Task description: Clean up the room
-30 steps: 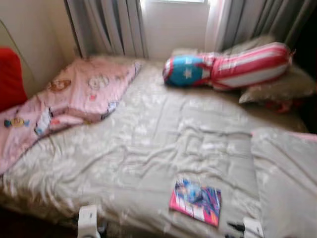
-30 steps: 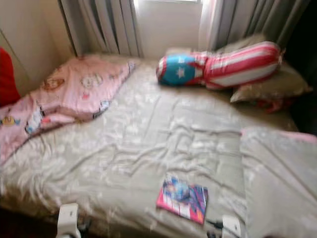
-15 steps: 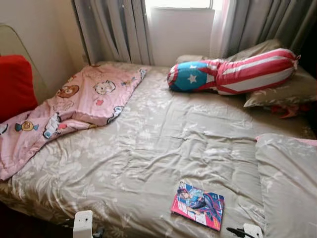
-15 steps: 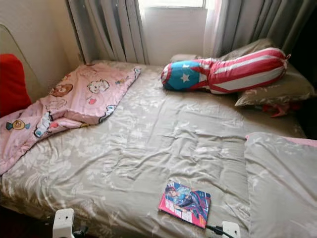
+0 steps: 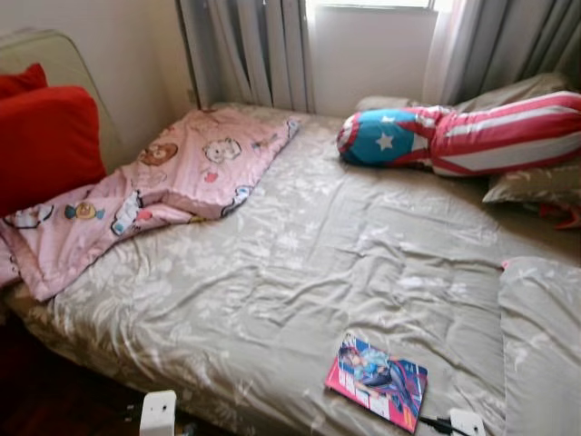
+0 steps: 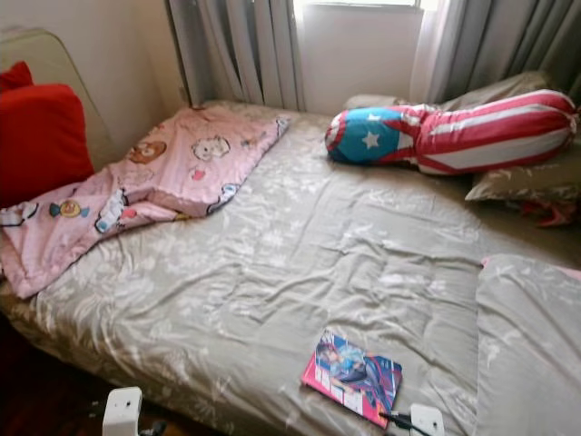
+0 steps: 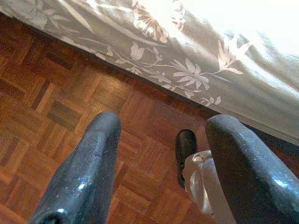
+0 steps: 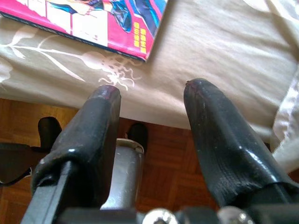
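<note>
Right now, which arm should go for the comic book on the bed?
Probably the right. The comic book lies near the bed's front edge on the robot's right, just beyond the open right gripper. The left gripper, also open, hangs over the wooden floor.

I see a bed (image 5: 272, 272) under a grey floral cover against a cream wall (image 5: 118, 54); grey curtains (image 5: 250, 45) flank a bright window (image 5: 372, 3); parquet floor (image 7: 56, 107).

Open left claw (image 7: 161, 140) above parquet floor (image 7: 56, 98)

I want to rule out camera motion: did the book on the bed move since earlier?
No. The book stays near the bed front edge; only the camera shifted.
</note>
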### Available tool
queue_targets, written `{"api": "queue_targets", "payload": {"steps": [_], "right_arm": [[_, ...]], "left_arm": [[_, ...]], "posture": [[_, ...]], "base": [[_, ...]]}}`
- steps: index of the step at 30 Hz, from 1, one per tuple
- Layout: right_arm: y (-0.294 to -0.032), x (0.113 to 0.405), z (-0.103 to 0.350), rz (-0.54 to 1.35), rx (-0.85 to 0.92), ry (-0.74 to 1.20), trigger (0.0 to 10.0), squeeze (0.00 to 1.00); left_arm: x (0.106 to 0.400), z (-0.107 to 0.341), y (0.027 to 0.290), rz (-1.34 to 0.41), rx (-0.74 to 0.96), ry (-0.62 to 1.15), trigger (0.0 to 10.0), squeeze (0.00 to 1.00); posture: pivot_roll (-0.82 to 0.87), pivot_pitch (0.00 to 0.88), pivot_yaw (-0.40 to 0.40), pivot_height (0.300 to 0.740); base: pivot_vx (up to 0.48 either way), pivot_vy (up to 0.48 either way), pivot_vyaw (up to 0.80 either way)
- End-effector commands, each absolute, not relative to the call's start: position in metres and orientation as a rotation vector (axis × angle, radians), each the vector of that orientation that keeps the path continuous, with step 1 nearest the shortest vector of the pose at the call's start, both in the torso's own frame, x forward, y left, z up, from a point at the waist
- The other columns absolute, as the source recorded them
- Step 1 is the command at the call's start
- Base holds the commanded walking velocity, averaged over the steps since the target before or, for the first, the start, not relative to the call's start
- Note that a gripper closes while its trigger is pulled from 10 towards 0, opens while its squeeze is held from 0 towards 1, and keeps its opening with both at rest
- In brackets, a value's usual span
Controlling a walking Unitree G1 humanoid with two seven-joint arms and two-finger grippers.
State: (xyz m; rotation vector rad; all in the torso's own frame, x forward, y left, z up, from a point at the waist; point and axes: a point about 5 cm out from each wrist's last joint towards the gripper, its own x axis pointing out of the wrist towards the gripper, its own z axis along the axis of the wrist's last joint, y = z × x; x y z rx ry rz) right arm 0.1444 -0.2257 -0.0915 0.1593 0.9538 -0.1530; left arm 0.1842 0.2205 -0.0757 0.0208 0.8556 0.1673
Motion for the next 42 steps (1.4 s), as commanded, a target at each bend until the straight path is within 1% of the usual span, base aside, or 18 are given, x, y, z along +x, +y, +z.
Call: {"api": "queue_targets", "payload": {"steps": [1, 5, 10, 13, 17, 29, 42], "right_arm": [[-0.223, 0.143, -0.093, -0.16, 0.173, 0.968, 10.0, 0.0], [-0.223, 0.143, -0.093, -0.164, 0.174, 0.967, 10.0, 0.0], [-0.222, 0.144, -0.093, -0.165, 0.179, 0.966, 10.0, 0.0], [-0.218, 0.144, -0.094, -0.119, 0.14, 0.977, 10.0, 0.0], [-0.218, 0.145, -0.094, -0.128, 0.153, 0.974, 10.0, 0.0], [-0.217, 0.142, -0.094, -0.118, 0.143, 0.979, 10.0, 0.0], [-0.216, 0.143, -0.094, -0.12, 0.153, 0.975, 10.0, 0.0]], "left_arm": [[0.185, -0.076, 0.221, 0.16, 0.03, 0.866, 10.0, 0.0], [0.185, -0.076, 0.221, 0.154, 0.036, 0.871, 10.0, 0.0], [0.181, -0.076, 0.228, 0.147, 0.052, 0.883, 10.0, 0.0], [0.173, -0.077, 0.238, 0.154, 0.059, 0.894, 10.0, 0.0], [0.17, -0.078, 0.24, 0.155, 0.061, 0.901, 10.0, 0.0], [0.162, -0.085, 0.228, 0.132, 0.062, 0.93, 10.0, 0.0], [0.16, -0.086, 0.226, 0.134, 0.06, 0.935, 10.0, 0.0]], "posture": [[0.01, 0.0, 0.035, 0.74], [0.0, 0.0, 0.04, 0.74], [0.0, 0.0, 0.044, 0.74], [0.0, 0.0, 0.045, 0.74], [0.0, 0.0, 0.043, 0.74], [0.0, 0.0, 0.04, 0.74], [0.01, 0.0, 0.042, 0.74]], "base": [[0.0, 0.0, 0.0], [0.0, 0.0, 0.0], [0.0, 0.27, 0.0], [0.0, 0.39, 0.0], [0.0, 0.395, 0.0], [0.0, 0.447, 0.0], [0.0, 0.463, 0.0]]}}
